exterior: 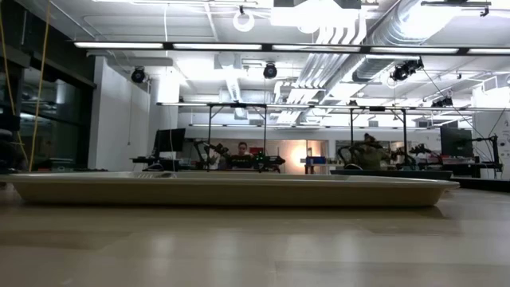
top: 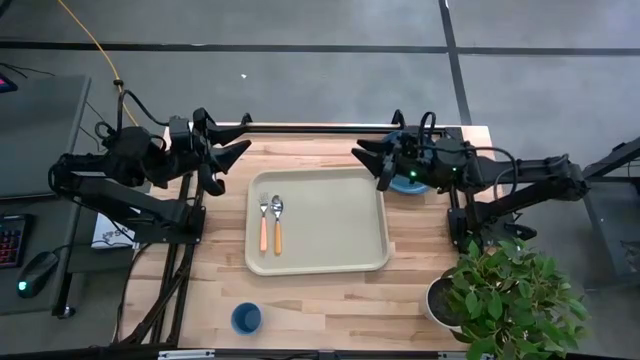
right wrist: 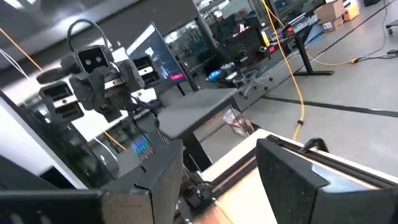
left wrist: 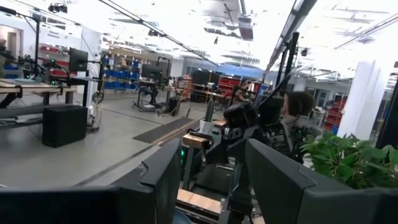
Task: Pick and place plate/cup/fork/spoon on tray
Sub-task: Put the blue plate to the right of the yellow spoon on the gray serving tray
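Observation:
The cream tray [top: 340, 262] lies mid-table; in the low view its rim [exterior: 231, 190] spans the picture. The fork [top: 264, 226] and the spoon [top: 277, 224], both orange-handled, lie side by side on the tray's left part. The small blue cup [top: 246, 318] stands on the table near the front edge. The blue plate [top: 412, 186] lies at the far right, mostly hidden under my right arm. My left gripper [top: 232, 168] is open and empty above the table's far left. My right gripper [top: 370, 166] is open and empty above the tray's far right corner.
A potted green plant [top: 505, 292] in a white pot stands at the table's near right corner. A black rail [top: 320, 127] runs along the far edge. Bare wood lies between the tray and the cup.

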You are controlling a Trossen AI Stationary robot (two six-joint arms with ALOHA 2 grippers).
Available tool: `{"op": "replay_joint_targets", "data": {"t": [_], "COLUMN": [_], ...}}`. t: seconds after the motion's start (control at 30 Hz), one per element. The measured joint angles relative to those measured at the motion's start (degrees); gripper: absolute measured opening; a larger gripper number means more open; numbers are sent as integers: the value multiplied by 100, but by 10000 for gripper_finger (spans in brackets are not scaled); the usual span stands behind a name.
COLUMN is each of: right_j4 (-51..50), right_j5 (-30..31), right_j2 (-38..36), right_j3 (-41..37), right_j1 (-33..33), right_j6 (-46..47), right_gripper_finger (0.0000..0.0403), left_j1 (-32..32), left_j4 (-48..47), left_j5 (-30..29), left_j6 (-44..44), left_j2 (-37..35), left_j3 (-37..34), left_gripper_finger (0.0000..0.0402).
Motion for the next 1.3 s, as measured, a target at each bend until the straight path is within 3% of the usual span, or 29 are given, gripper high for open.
{"op": "replay_joint_targets", "data": {"t": [0.23, 0.33, 0.47, 0.6, 0.73, 0.93, 1.3], "right_j4": [-3457, -4712, -6009, -6905, -6880, -5876, -5304], "right_j5": [277, 240, -177, -321, -845, -1637, -1617], "right_j2": [489, 748, 1039, 1175, 1069, 1020, 1207], "right_j3": [1552, 1861, 1691, 853, -351, -1679, -2028], "right_j1": [-448, -722, -1050, -1213, -1390, -1777, -2549], "right_j6": [-104, 42, 293, 601, 936, 744, -451], "right_gripper_finger": [195, 195, 195, 195, 195, 195, 195], "left_j1": [0, 0, 0, 0, 0, 2, 2], "left_j4": [2, 0, 0, 0, 0, 0, 0], "left_j5": [0, 0, 0, -5, -35, -79, -85], "left_j6": [0, 0, 0, 0, 0, 0, -2], "left_j2": [-2, -2, -2, -2, -2, -2, -2], "left_j3": [0, 0, 0, 0, 1, 2, 2], "left_gripper_finger": [163, 163, 163, 163, 163, 163, 163]}}
